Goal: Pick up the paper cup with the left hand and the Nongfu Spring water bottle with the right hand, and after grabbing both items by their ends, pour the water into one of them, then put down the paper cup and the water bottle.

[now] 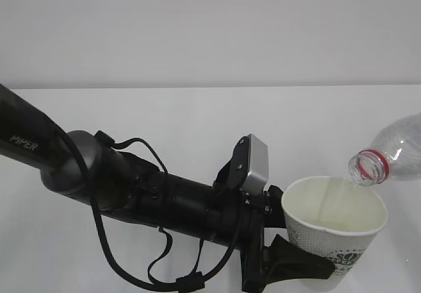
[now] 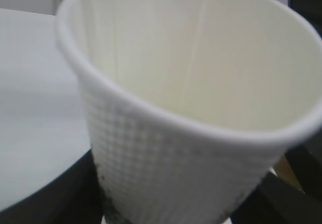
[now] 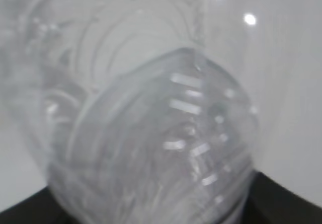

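Cup (image 1: 334,230) held off the table (image 1: 164,128), upright, slightly tilted, low right in the exterior view; rim open, inside looks dry or nearly so, no pooled water that I can make out. Bottle (image 1: 395,155) comes in from the right edge, tipped near horizontal, uncapped mouth with red neck ring just above the cup's right rim, mouth over the opening, not touching it. A faint streak shows on the cup's inner wall below the mouth; could be a thin stream or the paper seam, cannot tell. Step in hand, by my reading: the pour. To do it well: keep the mouth inside the rim line, tip the bottle base up slowly so flow starts thin, hold the cup level and steady, avoid squeezing either soft wall; a hard clamp on the cup would buckle it and spill. Left pincer (image 1: 289,261) clamped on the cup's lower body, black fingers either side near the base, seen dark at the bottom corners of the left wrist view around the cup (image 2: 191,108). Right pincer itself barely shows: right wrist view is filled by the bottle's ribbed base end (image 3: 151,158), black edges below it, so it reads as clamped on the bottle near its bottom end.
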Controlling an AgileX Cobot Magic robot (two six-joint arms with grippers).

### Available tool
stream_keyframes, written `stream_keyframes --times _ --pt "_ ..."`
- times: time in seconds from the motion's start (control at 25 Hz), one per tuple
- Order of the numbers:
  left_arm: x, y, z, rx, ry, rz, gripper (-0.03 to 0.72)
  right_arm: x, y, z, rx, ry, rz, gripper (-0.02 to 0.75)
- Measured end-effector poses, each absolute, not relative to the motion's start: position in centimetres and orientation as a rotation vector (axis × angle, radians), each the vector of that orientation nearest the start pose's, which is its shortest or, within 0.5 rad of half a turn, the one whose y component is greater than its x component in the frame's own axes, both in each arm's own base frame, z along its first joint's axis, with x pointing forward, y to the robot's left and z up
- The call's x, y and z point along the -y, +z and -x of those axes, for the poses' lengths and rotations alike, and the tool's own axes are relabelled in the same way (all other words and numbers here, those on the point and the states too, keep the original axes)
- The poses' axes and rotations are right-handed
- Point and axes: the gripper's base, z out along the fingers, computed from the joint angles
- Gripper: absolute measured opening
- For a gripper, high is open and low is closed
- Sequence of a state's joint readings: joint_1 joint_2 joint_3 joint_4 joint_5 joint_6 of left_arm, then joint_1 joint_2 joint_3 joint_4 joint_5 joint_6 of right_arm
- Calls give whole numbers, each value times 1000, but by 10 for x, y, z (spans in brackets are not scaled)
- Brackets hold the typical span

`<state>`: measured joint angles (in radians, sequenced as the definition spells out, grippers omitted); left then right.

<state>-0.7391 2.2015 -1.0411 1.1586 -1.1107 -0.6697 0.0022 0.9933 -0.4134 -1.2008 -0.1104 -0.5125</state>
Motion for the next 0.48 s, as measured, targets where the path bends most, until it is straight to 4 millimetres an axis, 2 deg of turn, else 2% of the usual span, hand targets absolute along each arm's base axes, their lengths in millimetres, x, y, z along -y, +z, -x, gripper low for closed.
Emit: stream_keyframes --times 0.48 --pt "314 98 -234 -1454 -1336 -1402 485 -10 242 -191 -1360 -949 1682 421"
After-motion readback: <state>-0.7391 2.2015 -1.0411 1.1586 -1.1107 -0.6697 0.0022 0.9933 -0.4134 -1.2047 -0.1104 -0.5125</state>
